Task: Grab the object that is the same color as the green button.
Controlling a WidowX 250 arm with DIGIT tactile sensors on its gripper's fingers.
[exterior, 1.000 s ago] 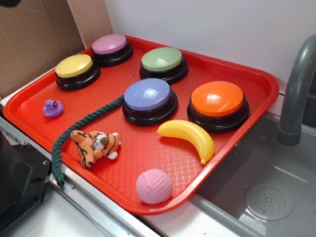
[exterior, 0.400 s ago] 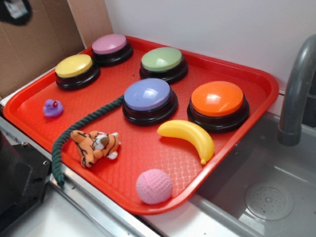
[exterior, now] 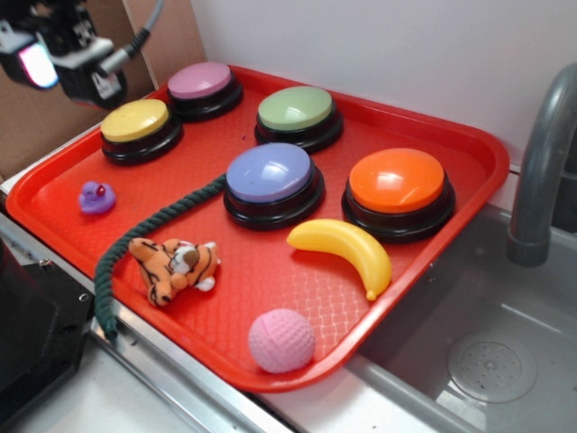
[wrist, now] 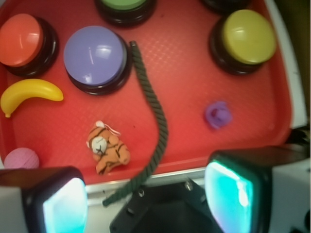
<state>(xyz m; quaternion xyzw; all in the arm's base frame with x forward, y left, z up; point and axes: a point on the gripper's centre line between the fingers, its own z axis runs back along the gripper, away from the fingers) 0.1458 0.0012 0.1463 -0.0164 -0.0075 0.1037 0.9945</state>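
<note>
**Open claw high at the tray's corner, green rope lying free below**

The gripper (wrist: pixel 146 204) hangs above the near-left part of the red tray (exterior: pixel 469 153), its two pads (wrist: pixel 235 194) spread wide apart with nothing between them. In the exterior view it sits at the upper left (exterior: pixel 59 54), above and just beyond the yellow button (exterior: pixel 137 126).

The rope (exterior: pixel 135 239) is dark green, twisted in thick strands, long and gently curved. One end touches the base of the lavender-blue button (exterior: pixel 270 180); from there it runs past the tiger plush (exterior: pixel 176 266), which lies just beside it, and its other end hangs over the tray's rim. In the wrist view that overhanging end (wrist: pixel 121 191) lies between the open pads, well below them. The sage-green button (exterior: pixel 297 113) stands farther back on the tray, apart from the rope.
</note>
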